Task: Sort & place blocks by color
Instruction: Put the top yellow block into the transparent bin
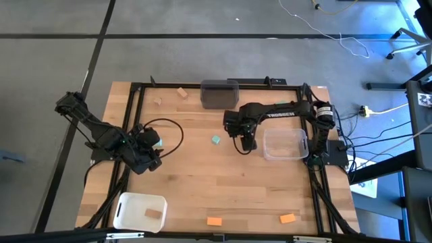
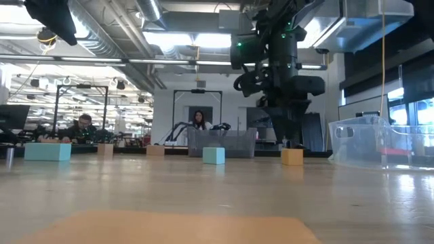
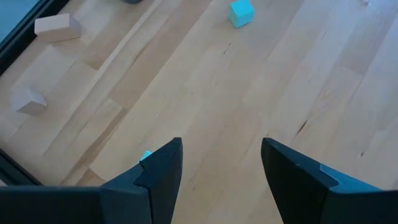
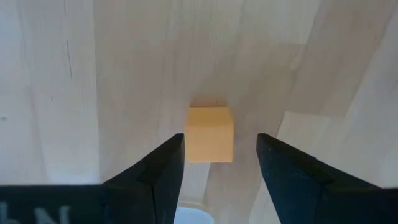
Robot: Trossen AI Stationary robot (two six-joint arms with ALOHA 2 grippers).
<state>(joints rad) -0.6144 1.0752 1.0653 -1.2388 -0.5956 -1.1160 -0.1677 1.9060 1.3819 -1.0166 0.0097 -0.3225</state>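
The right gripper [image 4: 214,168] hangs with open fingers straddling an orange block [image 4: 210,134] on the desk [image 1: 202,182], while the left gripper [image 3: 221,168], fingers apart, hovers beside a teal block [image 3: 146,155].

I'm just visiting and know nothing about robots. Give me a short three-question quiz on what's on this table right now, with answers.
1. True or false: the right gripper is clamped shut on the orange block.
2. Which bin holds a tan block? A) white bin B) dark grey bin C) clear bin
3. Fill in: the lone block near the middle of the table is ____ coloured.

Key:
1. False: its fingers stand open, with the block just ahead of the gap between them.
2. A
3. Teal
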